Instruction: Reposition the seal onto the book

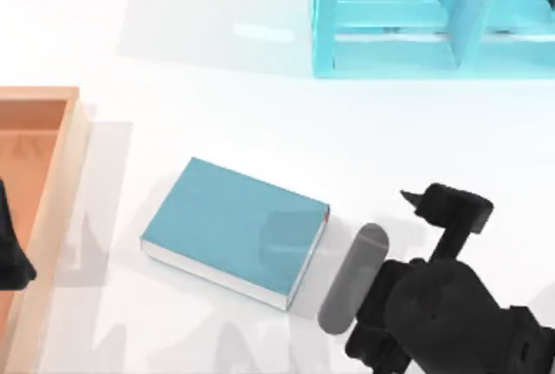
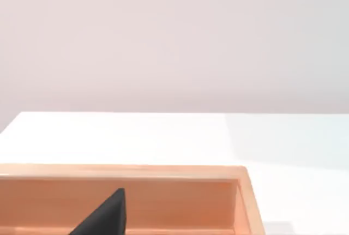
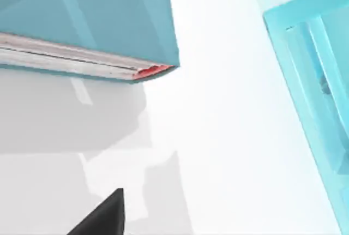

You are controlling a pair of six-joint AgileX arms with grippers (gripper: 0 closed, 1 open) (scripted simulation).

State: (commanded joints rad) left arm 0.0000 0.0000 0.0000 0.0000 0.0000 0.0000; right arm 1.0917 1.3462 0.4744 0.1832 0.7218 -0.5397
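While shelf (image 1: 408, 18) stands apart, book (image 1: 234, 228) lies flat.

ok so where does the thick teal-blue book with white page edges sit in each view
Top view: thick teal-blue book with white page edges lies flat at lower centre of the table.
Left wrist view: not in it.
Right wrist view: its corner and page edge fill the upper left.
Shared landmark: the book's tiny red corner.

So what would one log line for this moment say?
right gripper: right of book, above table | left gripper: parked over wooden tray | book top: bare
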